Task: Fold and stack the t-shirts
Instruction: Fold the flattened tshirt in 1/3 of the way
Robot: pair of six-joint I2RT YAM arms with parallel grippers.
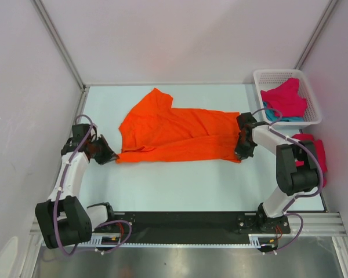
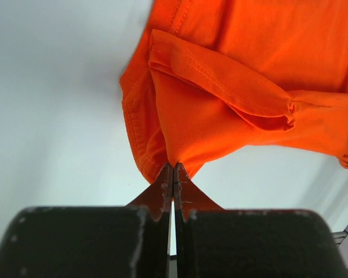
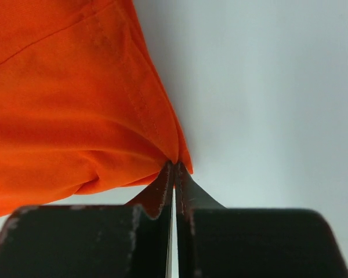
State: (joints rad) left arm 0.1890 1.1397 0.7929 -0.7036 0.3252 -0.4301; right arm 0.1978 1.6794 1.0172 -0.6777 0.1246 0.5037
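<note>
One orange t-shirt (image 1: pixel 180 134); two magenta t-shirts (image 1: pixel 285 98) (image 1: pixel 319 152); one teal t-shirt (image 1: pixel 276 116); one basket (image 1: pixel 278 72).

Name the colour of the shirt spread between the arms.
The shirt is bright orange; top external view.

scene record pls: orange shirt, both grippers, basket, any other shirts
orange t-shirt: spread on the table, rumpled, lengthwise left to right
left gripper: shut, pinching the shirt's near left corner
right gripper: shut, pinching the shirt's near right corner
basket: far right corner; holds magenta t-shirt over teal t-shirt
second magenta t-shirt: right edge of table, partly hidden by the right arm
</note>
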